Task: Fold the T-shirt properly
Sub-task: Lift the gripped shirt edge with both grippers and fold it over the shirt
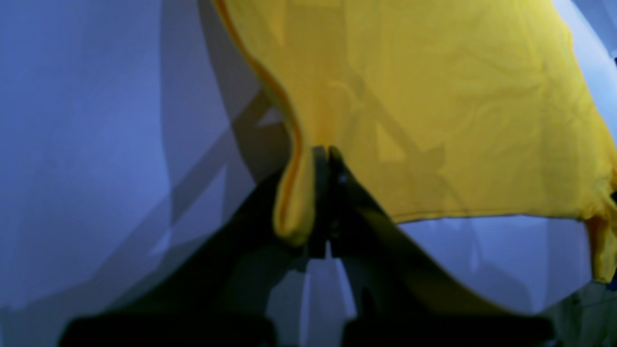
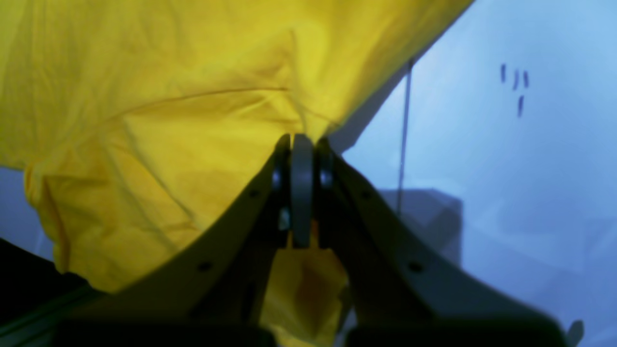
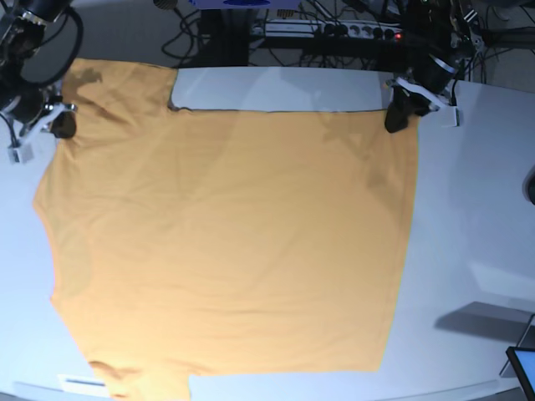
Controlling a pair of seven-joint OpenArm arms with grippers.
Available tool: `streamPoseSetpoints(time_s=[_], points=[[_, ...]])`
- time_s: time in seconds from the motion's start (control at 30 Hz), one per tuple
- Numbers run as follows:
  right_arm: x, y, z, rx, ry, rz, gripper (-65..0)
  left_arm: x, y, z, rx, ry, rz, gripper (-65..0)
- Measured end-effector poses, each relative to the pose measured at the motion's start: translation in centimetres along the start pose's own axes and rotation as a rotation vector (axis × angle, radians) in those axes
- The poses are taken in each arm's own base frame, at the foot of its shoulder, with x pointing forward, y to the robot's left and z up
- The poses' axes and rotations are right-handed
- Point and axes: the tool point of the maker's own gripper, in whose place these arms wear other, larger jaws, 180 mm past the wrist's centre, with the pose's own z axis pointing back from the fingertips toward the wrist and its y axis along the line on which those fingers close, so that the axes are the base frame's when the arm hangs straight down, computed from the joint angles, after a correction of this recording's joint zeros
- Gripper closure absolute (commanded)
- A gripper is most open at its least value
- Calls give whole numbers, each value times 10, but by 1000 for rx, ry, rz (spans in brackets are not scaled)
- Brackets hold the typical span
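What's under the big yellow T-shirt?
The T-shirt lies on a white table, which shows all around it. Anything lying beneath the cloth is covered, so I cannot tell.

left gripper (image 1: pixel 328 159) clamped, right gripper (image 2: pixel 302 144) clamped

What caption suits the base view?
Two arms pinch the far corners of a yellow T-shirt spread over a white table.

T-shirt (image 3: pixel 226 242) covers most of the table (image 3: pixel 476 209); bare passable surface lies at the base view's right. Cables (image 3: pixel 334 33) crowd the far edge; a dark device (image 3: pixel 522 368) sits at the near-right corner.
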Motion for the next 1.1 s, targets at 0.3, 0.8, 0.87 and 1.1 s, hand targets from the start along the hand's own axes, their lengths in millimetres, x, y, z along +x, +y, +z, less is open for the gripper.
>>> streamPoseSetpoints(time_s=[0.3,0.8,0.87,1.1], points=[[-4,-10,9,-29,10,22,-3,2,-9,14,54,62,-81,0],[20,1,33,-96,-9,165,-3,32,-19,29,61,13,-175,0],[25,4,36,-100,-19,180,-3,40,-19,32,68,-6,-189,0],[42,13,45,-111,-65,237,-3,52,-18,40,82,-30,-221,0]])
